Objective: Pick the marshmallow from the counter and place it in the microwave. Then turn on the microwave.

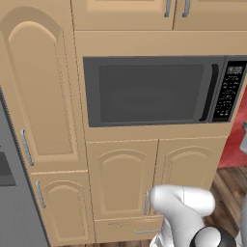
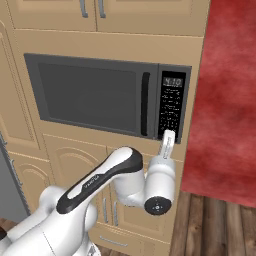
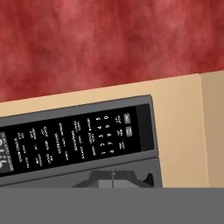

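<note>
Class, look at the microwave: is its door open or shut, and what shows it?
Shut. The microwave door lies flush with the frame, its black handle beside the button panel.

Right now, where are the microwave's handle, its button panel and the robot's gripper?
Microwave handle (image 2: 145, 104): right base view, middle of the black vertical bar.
Button panel (image 2: 171, 107): right base view, centre of the black keypad.
Gripper (image 2: 167, 135): right base view, tip of its closed fingers, by the panel's lower edge.

The microwave (image 1: 149, 90) sits built into tan cabinetry (image 1: 43, 96), door shut.
</note>
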Available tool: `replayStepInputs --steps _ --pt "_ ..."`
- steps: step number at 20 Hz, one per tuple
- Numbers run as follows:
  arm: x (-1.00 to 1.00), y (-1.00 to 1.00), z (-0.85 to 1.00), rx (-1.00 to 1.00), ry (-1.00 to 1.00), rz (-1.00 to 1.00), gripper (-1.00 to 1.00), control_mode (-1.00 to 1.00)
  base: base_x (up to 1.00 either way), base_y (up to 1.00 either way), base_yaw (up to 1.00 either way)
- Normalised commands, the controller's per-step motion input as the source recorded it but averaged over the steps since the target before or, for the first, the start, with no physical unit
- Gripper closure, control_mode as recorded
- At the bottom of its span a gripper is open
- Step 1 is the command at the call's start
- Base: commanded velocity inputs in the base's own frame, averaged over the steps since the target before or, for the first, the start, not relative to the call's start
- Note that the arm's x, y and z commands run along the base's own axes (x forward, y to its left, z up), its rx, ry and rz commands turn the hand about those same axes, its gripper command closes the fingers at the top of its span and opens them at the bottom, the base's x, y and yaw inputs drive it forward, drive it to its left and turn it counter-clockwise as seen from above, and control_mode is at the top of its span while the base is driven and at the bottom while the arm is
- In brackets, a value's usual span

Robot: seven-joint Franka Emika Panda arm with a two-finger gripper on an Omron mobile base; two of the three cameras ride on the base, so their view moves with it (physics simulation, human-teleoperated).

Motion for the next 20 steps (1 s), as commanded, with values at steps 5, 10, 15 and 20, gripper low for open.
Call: replayStepInputs --steps 5,10,15,20 --pt "0.11 -0.05 -0.06 0.01 0.0 -0.01 1.0 -1.0 0.0 0.0 0.0" --pt "0.12 -0.03 -0.08 0.01 0.0 0.0 1.0 -1.0 0.0 0.0 0.0" --pt "0.15 -0.01 -0.09 0.01 0.0 0.0 1.0 -1.0 0.0 0.0 0.0" --pt "0.13 -0.03 -0.06 0.01 0.0 0.0 1.0 -1.0 0.0 0.0 0.0"
